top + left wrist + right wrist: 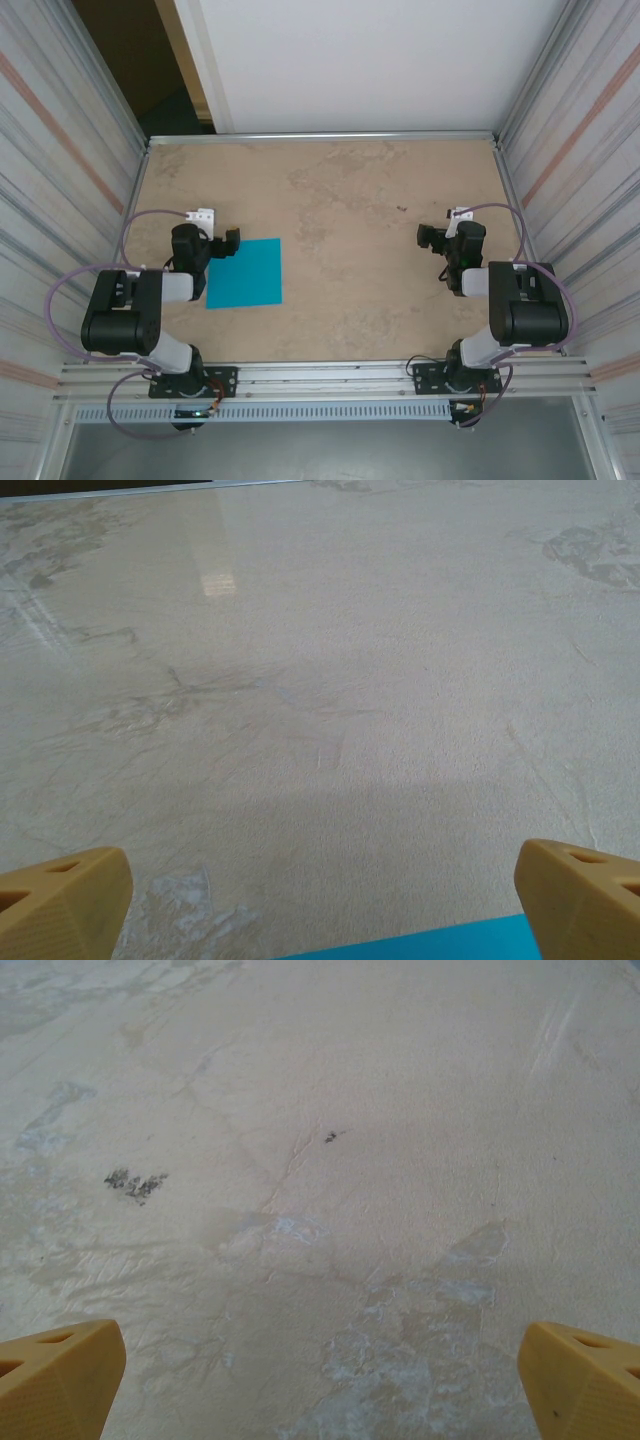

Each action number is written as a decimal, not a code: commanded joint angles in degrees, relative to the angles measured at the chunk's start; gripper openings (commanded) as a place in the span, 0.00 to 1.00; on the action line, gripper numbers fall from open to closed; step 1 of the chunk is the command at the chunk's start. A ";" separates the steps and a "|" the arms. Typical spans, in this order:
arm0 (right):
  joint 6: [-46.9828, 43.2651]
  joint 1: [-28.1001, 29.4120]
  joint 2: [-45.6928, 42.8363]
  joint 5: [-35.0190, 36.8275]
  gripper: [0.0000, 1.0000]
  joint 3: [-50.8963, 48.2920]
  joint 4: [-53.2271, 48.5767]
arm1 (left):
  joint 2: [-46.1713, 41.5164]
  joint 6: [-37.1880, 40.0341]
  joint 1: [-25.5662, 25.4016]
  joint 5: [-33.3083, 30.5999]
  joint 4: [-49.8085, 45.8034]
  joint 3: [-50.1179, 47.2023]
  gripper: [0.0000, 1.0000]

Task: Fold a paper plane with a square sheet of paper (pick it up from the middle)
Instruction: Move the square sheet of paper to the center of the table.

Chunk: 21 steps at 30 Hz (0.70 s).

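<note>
Cyan-blue square sheet of thin paper [245, 272] lies flat on the beige mottled tabletop [350, 200], left of centre. Left gripper [225, 243] hovers over the sheet's far-left corner, jaws spread wide and empty. Right gripper [432, 238], equally spread and empty, hangs well apart from it.

Mottled beige table [400, 1070], dark smudges [135, 1182], right gripper [320, 1385] spread wide, tan fingertips [60, 1375] at lower corners

Bright, even light; faint glare on the tabletop [218, 583]; soft shadows.
</note>
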 commanded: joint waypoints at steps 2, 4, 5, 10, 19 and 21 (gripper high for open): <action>0.80 -0.42 0.54 -0.82 0.99 1.61 1.66 | 0.37 0.38 0.67 0.83 1.45 1.37 0.99; 0.85 -0.46 0.54 -0.82 0.99 1.61 1.65 | 0.30 0.39 0.63 0.76 1.62 1.32 0.99; 0.82 -0.44 0.55 -0.80 0.99 1.52 1.71 | 0.22 0.39 0.70 0.70 1.75 1.23 0.99; 0.82 -0.46 0.45 -0.82 0.99 1.47 1.81 | 0.25 0.38 0.55 0.70 1.89 1.15 0.99; 0.33 1.84 -4.89 5.23 0.99 7.11 -12.53 | -7.61 0.49 -1.55 -4.76 -3.22 0.12 0.99; 0.51 3.14 -6.40 8.82 0.99 11.25 -20.24 | -11.78 -2.15 -1.64 -6.48 -12.15 2.54 0.99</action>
